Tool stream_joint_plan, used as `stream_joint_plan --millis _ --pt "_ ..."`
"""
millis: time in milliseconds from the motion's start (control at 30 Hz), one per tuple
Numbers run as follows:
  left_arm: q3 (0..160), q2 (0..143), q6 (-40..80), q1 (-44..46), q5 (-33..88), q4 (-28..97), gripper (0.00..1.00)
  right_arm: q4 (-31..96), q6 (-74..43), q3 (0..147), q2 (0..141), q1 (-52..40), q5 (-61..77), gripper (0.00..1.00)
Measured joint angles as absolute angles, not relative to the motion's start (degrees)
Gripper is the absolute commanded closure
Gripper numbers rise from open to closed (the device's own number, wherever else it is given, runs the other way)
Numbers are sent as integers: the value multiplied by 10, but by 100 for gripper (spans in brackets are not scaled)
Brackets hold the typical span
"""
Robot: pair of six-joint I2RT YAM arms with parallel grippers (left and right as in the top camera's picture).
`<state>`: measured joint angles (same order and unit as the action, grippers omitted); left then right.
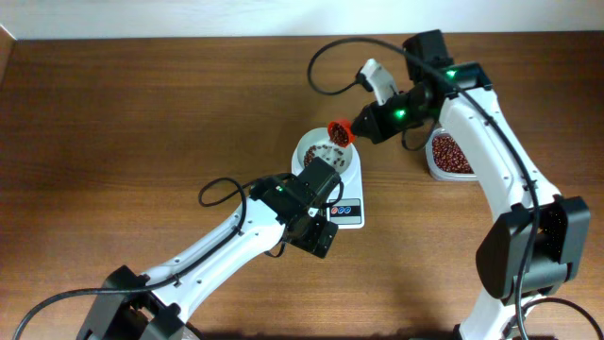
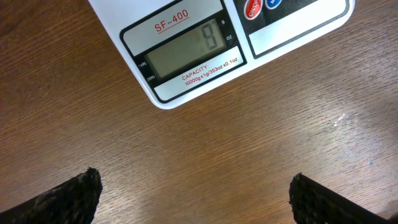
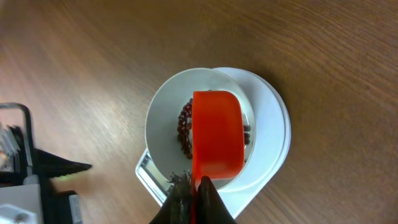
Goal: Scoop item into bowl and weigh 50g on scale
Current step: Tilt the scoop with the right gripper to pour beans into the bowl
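The white bowl (image 1: 311, 144) stands on the white scale (image 1: 351, 210) and holds a few reddish-brown beans (image 3: 185, 127). My right gripper (image 1: 366, 121) is shut on the handle of a red scoop (image 1: 340, 133), held tilted over the bowl's right rim, with beans showing in it. In the right wrist view the gripper (image 3: 196, 186) holds the scoop (image 3: 216, 140) above the bowl (image 3: 163, 112) and scale (image 3: 273, 143). My left gripper (image 1: 324, 179) is open and empty just in front of the scale; the left wrist view (image 2: 196, 180) shows the scale's display (image 2: 186, 50).
A clear plastic tub (image 1: 451, 154) with a heap of beans stands right of the scale, under my right arm. The white object (image 1: 377, 79) behind the scoop is part of my right gripper. The table is brown wood (image 1: 142, 123).
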<state>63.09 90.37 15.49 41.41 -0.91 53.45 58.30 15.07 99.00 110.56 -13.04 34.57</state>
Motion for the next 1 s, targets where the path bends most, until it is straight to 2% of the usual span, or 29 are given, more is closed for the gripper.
stream_joint_plan --millis 567,1000 --pt "631 904 155 414 -9 535 1 573 340 990 1106 -162 294 96" --pt "631 904 155 414 -9 535 1 579 415 991 1106 -173 294 96"
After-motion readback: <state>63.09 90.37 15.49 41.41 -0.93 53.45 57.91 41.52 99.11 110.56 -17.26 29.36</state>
